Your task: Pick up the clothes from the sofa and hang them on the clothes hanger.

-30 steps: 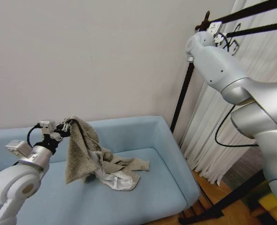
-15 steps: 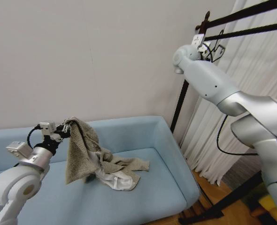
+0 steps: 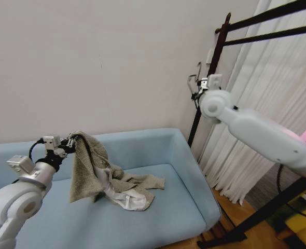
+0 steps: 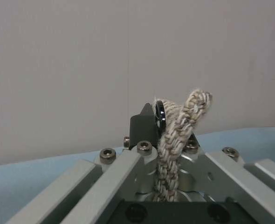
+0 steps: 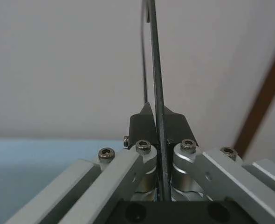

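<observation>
Left gripper [image 3: 72,139] low over the sofa [image 3: 186,205], dark fingertip pads pinched tight on a fold of the clothes [image 3: 96,174]. Coarse oatmeal-brown knit, ropy braided edge looped up past the pads. From the grip, hanging straight down as a limp sheet, then trailing off toward the robot's right into a rumpled heap on the seat, smooth white lining turned out at the low end. Pale blue upholstery, matte, rounded cushions and armrest. Right gripper [image 3: 196,88] up high, well apart from the clothes, closed on a thin dark wire hanger [image 5: 152,56]: slim round rod clamped between wedge-shaped black pads, hook curling just above the fingers. Silver machined linkage bars and socket-head screws on both grippers. Just behind the right gripper, the dark brown upright of the clothes rack [image 3: 218,49], two dark crossbars off its top. White pleated curtain [image 3: 267,98] beyond.
</observation>
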